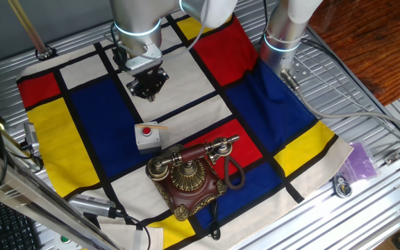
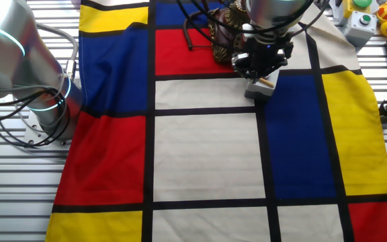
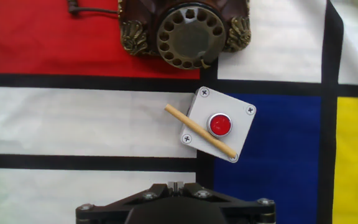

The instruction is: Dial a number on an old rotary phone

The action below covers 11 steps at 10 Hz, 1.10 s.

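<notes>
The old rotary phone stands on the patchwork cloth near the table's front, its handset resting across the brass cradle. In the hand view its brass dial fills the top centre, and the black cord trails off to the left. My gripper hangs above a white patch, behind the phone and well apart from it. The fingertips meet at the bottom edge of the hand view, shut with nothing between them. In the other fixed view the arm hides most of the phone.
A small grey box with a red button sits between my gripper and the phone. A thin wooden stick lies slantwise across it. The second arm's base stands at the cloth's back right. Cables and tools line the table edges.
</notes>
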Each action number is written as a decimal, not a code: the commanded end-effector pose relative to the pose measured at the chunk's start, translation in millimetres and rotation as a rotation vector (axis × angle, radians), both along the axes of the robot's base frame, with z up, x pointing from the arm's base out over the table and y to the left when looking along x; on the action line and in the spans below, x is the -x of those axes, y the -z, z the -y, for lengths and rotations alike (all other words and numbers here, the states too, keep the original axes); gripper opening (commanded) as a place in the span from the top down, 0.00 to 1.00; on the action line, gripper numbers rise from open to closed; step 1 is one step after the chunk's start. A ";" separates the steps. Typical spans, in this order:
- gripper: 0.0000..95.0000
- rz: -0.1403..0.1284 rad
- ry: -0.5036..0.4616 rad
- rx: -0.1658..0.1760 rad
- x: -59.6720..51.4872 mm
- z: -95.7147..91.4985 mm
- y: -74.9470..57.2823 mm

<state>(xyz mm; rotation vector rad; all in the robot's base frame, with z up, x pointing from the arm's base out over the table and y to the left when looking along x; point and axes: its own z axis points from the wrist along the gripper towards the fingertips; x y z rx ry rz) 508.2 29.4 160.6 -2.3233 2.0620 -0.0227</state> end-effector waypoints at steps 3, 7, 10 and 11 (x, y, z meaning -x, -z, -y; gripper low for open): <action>1.00 0.004 -0.059 -0.037 -7.2 -12.3 23.4; 1.00 0.016 -0.126 -0.007 -7.4 -13.4 29.9; 1.00 0.031 -0.191 0.023 -7.4 -13.4 29.9; 1.00 0.033 -0.246 0.011 -7.4 -13.4 29.9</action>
